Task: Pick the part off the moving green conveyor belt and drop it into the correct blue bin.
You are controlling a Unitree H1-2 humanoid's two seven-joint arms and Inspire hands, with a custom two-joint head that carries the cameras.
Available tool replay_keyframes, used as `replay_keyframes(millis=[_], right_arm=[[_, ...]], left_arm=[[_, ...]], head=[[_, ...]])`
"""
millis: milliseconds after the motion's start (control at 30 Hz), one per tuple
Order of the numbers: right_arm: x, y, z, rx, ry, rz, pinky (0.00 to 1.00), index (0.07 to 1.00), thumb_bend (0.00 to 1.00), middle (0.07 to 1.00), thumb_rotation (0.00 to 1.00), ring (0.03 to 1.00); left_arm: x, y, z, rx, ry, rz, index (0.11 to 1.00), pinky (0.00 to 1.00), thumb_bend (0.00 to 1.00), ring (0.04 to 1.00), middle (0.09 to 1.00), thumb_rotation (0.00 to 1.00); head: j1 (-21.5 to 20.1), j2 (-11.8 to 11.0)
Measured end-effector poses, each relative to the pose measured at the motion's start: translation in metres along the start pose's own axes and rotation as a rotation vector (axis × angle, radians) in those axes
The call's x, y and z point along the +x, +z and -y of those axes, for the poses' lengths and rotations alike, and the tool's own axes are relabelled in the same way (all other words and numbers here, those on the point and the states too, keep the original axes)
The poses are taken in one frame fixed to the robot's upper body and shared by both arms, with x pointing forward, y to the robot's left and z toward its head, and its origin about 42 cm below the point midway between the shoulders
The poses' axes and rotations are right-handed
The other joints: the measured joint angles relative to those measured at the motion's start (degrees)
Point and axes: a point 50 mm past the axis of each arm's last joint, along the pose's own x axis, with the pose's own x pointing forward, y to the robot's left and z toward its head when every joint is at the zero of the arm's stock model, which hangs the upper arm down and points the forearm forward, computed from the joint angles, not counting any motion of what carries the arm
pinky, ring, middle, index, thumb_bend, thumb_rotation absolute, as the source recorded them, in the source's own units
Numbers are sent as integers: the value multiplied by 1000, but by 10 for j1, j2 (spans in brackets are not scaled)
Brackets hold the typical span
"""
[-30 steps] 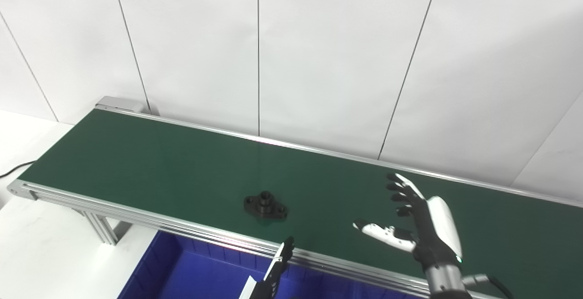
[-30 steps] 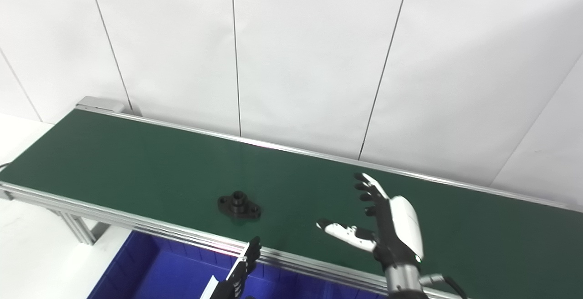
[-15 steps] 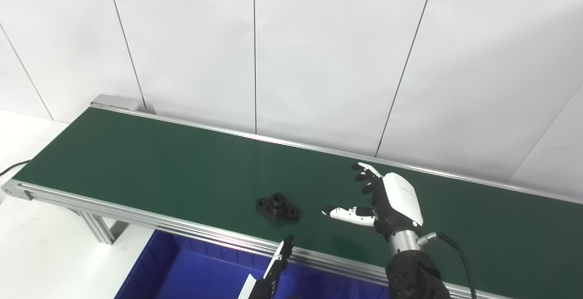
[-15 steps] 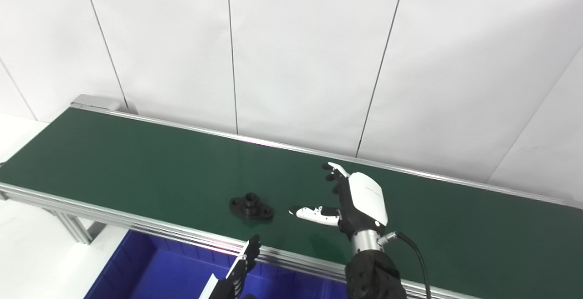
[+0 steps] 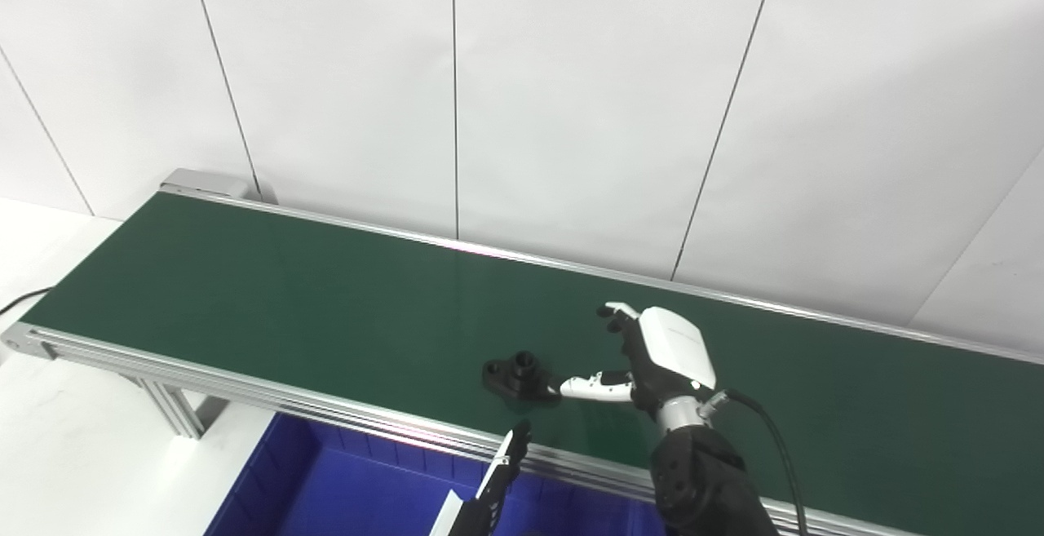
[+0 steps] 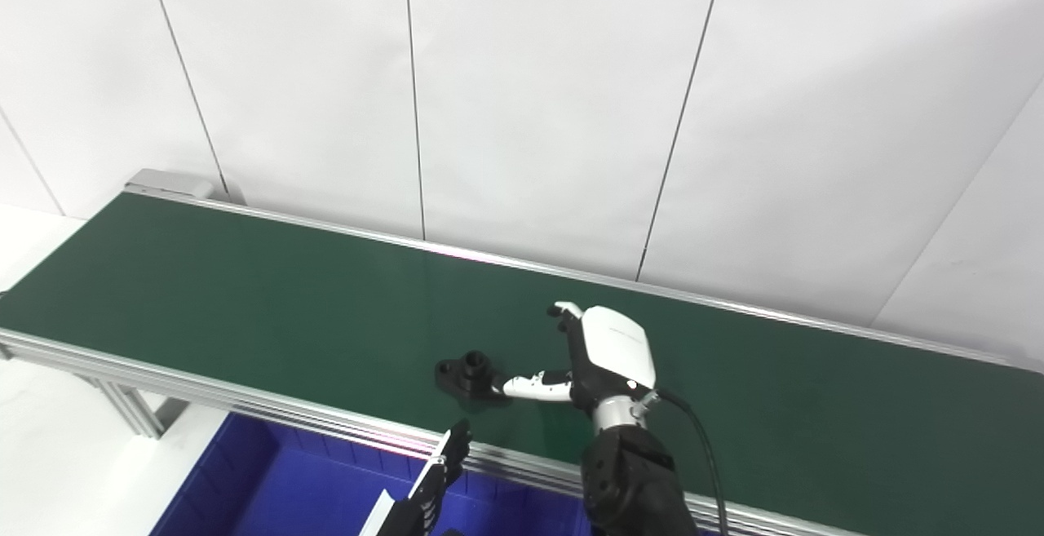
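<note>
The gap has been closed: the right hand [image 5: 665, 352], fingers spread and empty, now meets the black part [image 5: 515, 374] at frame centre, so the grasp is judged imminent.

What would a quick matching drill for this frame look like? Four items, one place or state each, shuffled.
Items
1. black part
2. right hand
3. left hand
4. blue bin

Descriptions
A. below the belt's near edge
B. lying on the green conveyor belt
C. open, thumb tip next to the part
D. low at the picture's bottom, fingertips by the near rail

Pairs: 1-B, 2-C, 3-D, 4-A
</note>
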Motion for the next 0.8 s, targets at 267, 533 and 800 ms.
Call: replay_keyframes(millis=[267, 533, 800], right_arm=[[9, 11, -11, -119, 29, 34, 517, 766, 886, 728, 497, 624], [5, 6, -27, -238, 37, 59, 466, 754, 890, 705, 503, 592], [5, -3, -40, -222, 57, 21, 390, 704, 826, 633, 482, 504]], left_arm=[[-1, 4, 0, 0, 2, 12, 1000, 1000, 835, 1000, 1000, 923], [-3, 7, 0, -2, 4, 10, 1000, 1000, 851, 1000, 1000, 911], [-8, 15, 0, -3, 12, 19, 1000, 1000, 830, 1000, 1000, 910]], head=[[0, 4], [8, 11], [13, 18]])
